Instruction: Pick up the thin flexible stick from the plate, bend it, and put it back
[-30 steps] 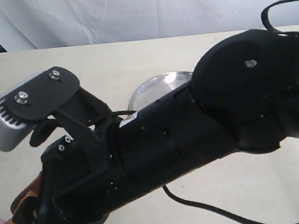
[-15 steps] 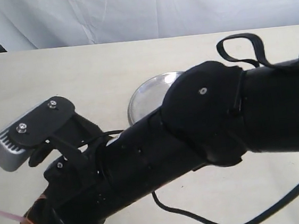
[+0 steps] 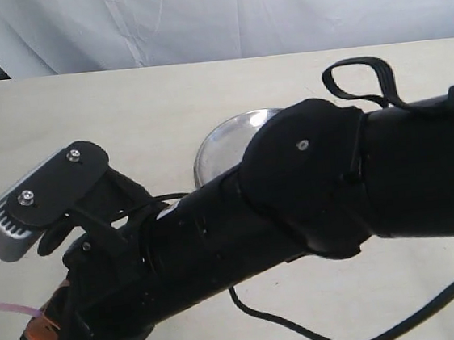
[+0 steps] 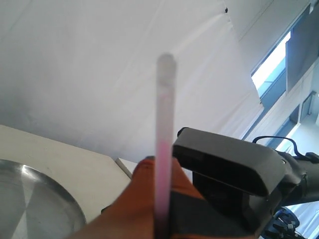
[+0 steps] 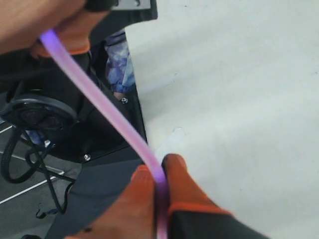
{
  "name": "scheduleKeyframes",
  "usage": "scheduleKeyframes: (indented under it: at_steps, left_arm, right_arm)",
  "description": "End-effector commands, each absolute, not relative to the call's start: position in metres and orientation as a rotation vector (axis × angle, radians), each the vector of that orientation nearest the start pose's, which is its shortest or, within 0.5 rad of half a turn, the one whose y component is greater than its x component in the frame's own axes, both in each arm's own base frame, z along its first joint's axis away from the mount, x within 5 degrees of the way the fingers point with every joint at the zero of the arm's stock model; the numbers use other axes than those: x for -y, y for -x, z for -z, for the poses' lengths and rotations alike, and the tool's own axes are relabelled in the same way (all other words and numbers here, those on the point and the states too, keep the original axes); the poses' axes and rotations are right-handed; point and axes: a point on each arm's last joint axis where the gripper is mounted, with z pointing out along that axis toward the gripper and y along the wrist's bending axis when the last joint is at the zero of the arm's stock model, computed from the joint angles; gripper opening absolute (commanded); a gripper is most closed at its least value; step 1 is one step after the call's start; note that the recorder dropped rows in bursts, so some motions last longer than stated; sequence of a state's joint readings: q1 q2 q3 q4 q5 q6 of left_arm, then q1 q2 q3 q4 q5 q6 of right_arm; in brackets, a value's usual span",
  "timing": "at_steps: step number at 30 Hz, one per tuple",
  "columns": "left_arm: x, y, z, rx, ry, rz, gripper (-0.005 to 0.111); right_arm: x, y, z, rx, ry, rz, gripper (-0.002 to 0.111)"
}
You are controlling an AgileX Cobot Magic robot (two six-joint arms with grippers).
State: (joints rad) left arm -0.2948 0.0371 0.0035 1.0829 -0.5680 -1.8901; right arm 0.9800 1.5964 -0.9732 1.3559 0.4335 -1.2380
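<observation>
Since half a second ago the black right arm (image 3: pixel 296 211) has slid slightly left and down, and the pink stick (image 3: pixel 4 306) at the lower left edge now lies nearly level. That arm hides most of the plate (image 3: pixel 220 142); only its upper left part shows. The right gripper (image 5: pixel 158 173) is pinched onto the stick, which bows up towards orange fingers (image 5: pixel 75 45). The left gripper (image 4: pixel 160 172) clamps it too, its pale tip blurred, off the plate.
</observation>
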Motion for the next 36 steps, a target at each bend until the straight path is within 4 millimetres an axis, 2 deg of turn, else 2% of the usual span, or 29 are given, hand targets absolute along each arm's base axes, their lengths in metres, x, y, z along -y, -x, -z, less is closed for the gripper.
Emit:
scheduleKeyframes:
  at_steps: [1, 4, 7, 8, 10, 17, 21, 24, 26, 27, 32, 36]
  left_arm:
    - [0.056, -0.028, -0.232, -1.397, -0.121, 1.297, 0.0]
    - [0.056, -0.028, -0.231, -1.41, -0.127, 1.269, 0.0]
    - [0.056, -0.028, -0.231, -1.409, -0.13, 1.273, 0.0]
    - [0.056, -0.028, -0.231, -1.408, -0.134, 1.277, 0.0]
    - [0.057, -0.027, -0.232, -1.402, -0.137, 1.29, 0.0]
    - [0.057, -0.026, -0.233, -1.387, -0.123, 1.321, 0.0]
    - [0.057, -0.026, -0.233, -1.385, -0.129, 1.326, 0.0]
    - [0.057, -0.026, -0.234, -1.384, -0.131, 1.327, 0.0]
    - [0.058, -0.025, -0.234, -1.381, -0.139, 1.334, 0.0]
    - [0.058, -0.024, -0.234, -1.374, -0.143, 1.347, 0.0]
    - [0.058, -0.023, -0.236, -1.361, -0.14, 1.369, 0.0]
    - [0.057, -0.027, -0.231, -1.404, -0.137, 1.282, 0.0]
  right_arm:
    - [-0.297, -0.155, -0.262, -1.978, 1.192, -1.11, 0.005]
    - [-0.291, -0.151, -0.278, -1.925, 1.187, -1.119, 0.025]
    - [-0.287, -0.155, -0.287, -1.899, 1.128, -1.057, 0.047]
    - [-0.286, -0.157, -0.287, -1.898, 1.105, -1.033, 0.052]
    - [-0.286, -0.159, -0.287, -1.901, 1.089, -1.014, 0.054]
    - [-0.306, -0.158, -0.282, -1.91, 1.189, -1.153, 0.034]
    - [-0.321, -0.161, -0.283, -1.891, 1.245, -1.227, 0.033]
    - [-0.322, -0.163, -0.28, -1.898, 1.243, -1.21, 0.033]
    - [-0.323, -0.165, -0.278, -1.906, 1.235, -1.198, 0.016]
    - [-0.324, -0.168, -0.274, -1.919, 1.223, -1.166, -0.001]
    - [-0.327, -0.177, -0.257, -1.956, 1.224, -1.084, 0.0]
    - [-0.32, -0.177, -0.267, -1.931, 1.246, -0.992, 0.0]
